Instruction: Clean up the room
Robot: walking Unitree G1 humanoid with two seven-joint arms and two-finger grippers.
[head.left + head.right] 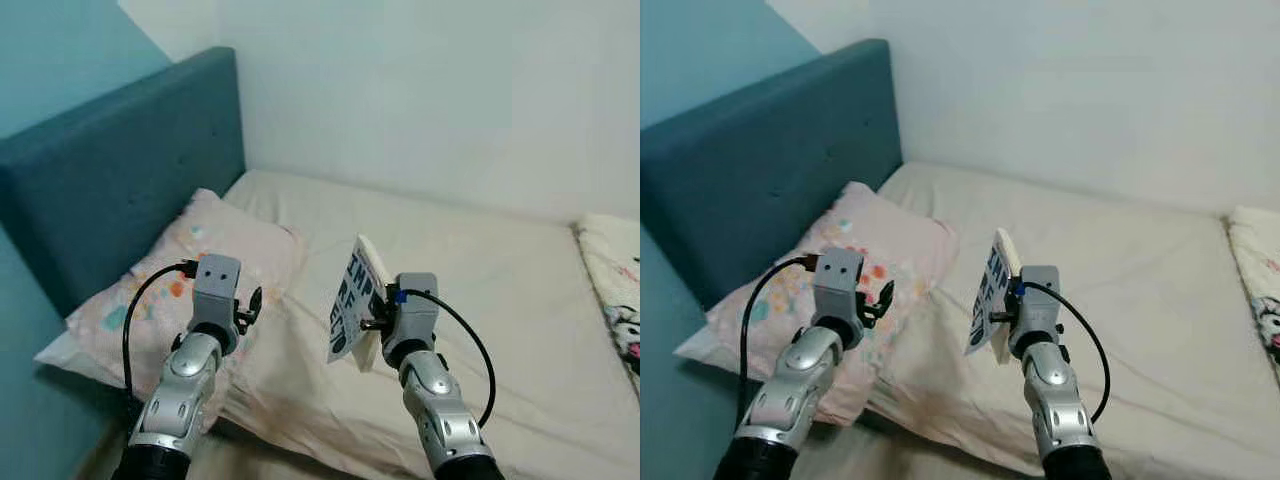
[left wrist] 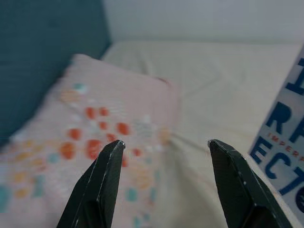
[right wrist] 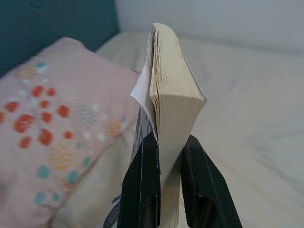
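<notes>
Gripping a paperback book (image 3: pixel 172 102) on edge, my right gripper (image 3: pixel 164 159) holds it above the beige bed (image 1: pixel 500 290), just right of the pink dotted pillow (image 1: pixel 150 300). My left gripper (image 2: pixel 164 147) hovers over that pillow, fingers spread, holding nothing.

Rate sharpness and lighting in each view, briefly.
Left eye and right eye views: evenly lit, soft, no glare; the book's cover letters are readable. Left wrist view: the left gripper's fingers are fairly crisp, the pillow behind is blurred. Right wrist view: the book's page edges are sharp between the right gripper's fingers, the bed soft.
</notes>
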